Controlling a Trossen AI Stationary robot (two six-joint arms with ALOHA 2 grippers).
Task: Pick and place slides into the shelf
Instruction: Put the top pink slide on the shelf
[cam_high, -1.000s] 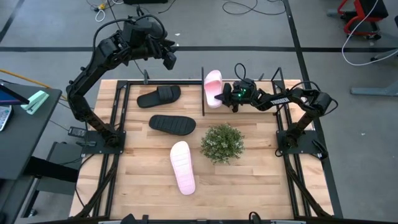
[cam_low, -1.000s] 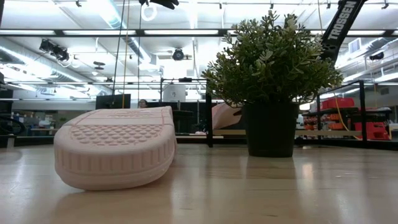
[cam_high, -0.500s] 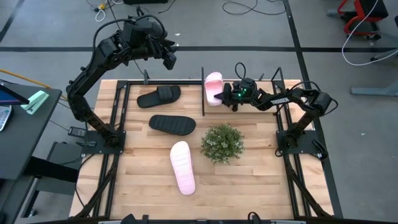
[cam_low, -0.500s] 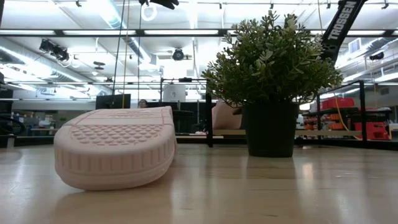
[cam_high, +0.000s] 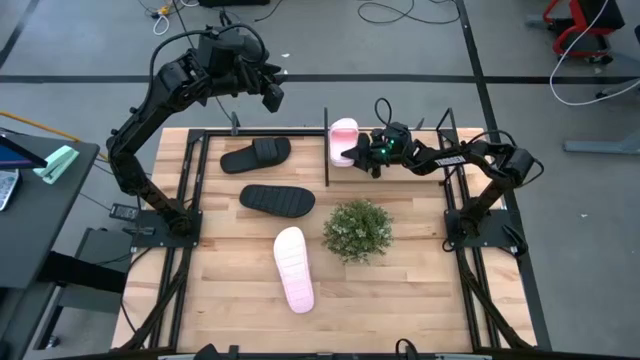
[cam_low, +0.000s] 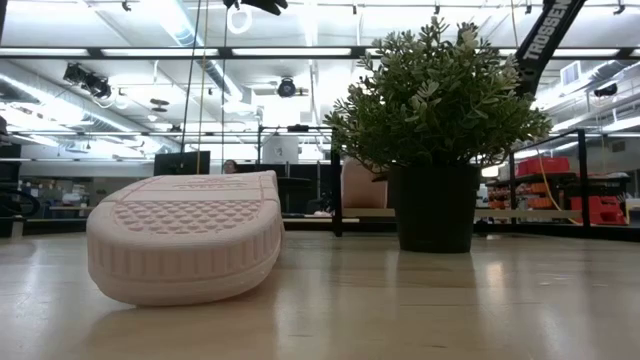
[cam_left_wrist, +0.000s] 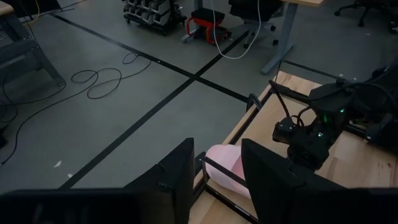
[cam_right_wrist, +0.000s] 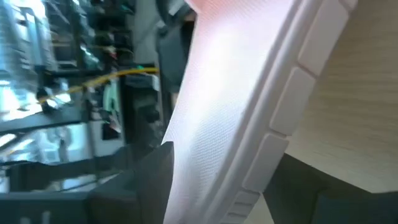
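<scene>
Right claw (cam_high: 362, 152) parted around pink slide (cam_high: 343, 140) in shelf (cam_high: 327, 150); plant (cam_high: 357, 228) near.

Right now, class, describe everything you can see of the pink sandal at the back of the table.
The pink sandal is pale, foam-like, with a ribbed sole edge that shows in the right wrist view. It lies at the table's far edge inside the black wire shelf, just right of an upright post, behind the plant. The right end effector sits at its right side; whether they touch is unclear.
</scene>
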